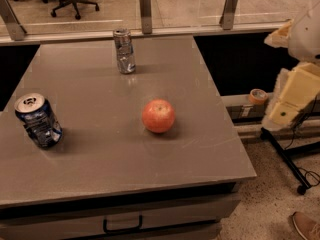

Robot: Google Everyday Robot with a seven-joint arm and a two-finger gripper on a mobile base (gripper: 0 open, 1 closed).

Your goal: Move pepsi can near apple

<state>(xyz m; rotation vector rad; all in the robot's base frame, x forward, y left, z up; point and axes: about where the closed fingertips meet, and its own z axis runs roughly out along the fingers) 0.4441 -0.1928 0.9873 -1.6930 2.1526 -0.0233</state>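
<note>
The pepsi can (pixel 37 120), dark blue with white markings and a silver top, stands slightly tilted at the left edge of the grey table (pixel 110 159). The red-orange apple (pixel 158 116) sits near the table's middle, well to the right of the can. My gripper (pixel 294 96), a cream-coloured part of the arm, hangs off the table's right side, far from both the can and the apple, and holds nothing that I can see.
A slim silver-grey can (pixel 124 51) stands at the table's back. A glass barrier with metal posts (pixel 145 9) runs behind the table. A tape roll (pixel 258 96) lies on a ledge at the right. A stand's black legs (pixel 287 156) are on the floor.
</note>
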